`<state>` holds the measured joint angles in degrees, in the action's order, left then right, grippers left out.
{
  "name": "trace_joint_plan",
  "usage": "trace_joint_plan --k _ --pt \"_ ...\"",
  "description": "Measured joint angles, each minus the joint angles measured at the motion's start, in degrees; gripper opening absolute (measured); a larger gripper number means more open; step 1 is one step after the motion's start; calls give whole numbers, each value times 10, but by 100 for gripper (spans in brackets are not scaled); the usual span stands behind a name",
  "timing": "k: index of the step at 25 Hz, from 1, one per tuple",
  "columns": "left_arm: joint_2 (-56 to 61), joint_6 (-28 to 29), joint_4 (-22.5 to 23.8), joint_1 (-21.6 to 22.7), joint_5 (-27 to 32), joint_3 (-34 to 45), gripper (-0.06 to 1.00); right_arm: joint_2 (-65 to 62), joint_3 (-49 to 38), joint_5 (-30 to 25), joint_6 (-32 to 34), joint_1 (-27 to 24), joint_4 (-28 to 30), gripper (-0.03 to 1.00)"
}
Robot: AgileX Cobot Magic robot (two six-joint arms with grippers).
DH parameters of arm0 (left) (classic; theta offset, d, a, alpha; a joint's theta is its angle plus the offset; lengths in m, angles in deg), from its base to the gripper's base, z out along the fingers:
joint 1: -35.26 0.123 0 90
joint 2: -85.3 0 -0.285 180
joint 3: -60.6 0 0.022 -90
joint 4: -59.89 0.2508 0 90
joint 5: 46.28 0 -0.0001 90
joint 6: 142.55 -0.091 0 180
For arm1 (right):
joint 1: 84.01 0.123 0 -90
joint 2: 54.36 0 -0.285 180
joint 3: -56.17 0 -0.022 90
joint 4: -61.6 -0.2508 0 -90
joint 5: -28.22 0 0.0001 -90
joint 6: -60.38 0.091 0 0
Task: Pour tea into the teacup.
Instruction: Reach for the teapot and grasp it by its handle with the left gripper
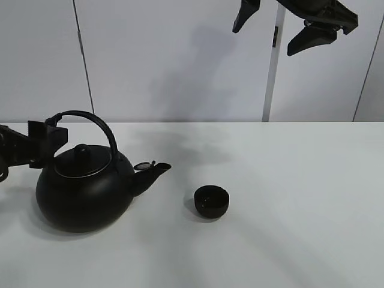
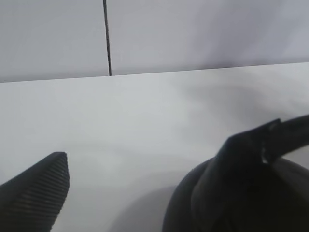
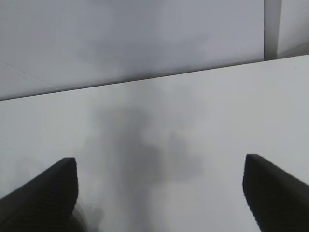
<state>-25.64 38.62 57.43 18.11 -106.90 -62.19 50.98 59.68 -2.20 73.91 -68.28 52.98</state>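
2 agape: L pincer (image 1: pixel 48 131), R pincer (image 3: pixel 159 191)

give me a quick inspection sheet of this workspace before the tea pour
surface: white table, no spills seen
job's things: black kettle upright on the left, spout pointing toward the teacup; the cup is upright and stands apart from the spout
clutter: nothing seen
grippers: left gripper low at the kettle's handle, fingers apart, contact unclear; right gripper high above the table, open, holding nothing
cables: nothing seen
surroundings: pale wall panels behind the table, a white post on the right
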Motion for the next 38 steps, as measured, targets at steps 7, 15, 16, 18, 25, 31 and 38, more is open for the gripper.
trace_joint_plan --k 7,15,16,18,25,31,38 --pt "0 0 3 8 15 -19 69 0 0 0 0 0 0 64" --pt "-21 0 19 8 32 -38 69 0 0 0 0 0 0 64" --pt "-22 0 21 8 32 -38 69 0 0 0 0 0 0 64" --pt "-22 0 25 8 30 -40 69 0 0 0 0 0 0 64" --pt "-52 2 30 9 -1 -43 69 0 0 0 0 0 0 64" --pt "-55 2 32 9 -11 -45 50 0 0 0 0 0 0 64" --pt "-57 -5 69 9 -26 -45 14 0 0 0 0 0 0 64"
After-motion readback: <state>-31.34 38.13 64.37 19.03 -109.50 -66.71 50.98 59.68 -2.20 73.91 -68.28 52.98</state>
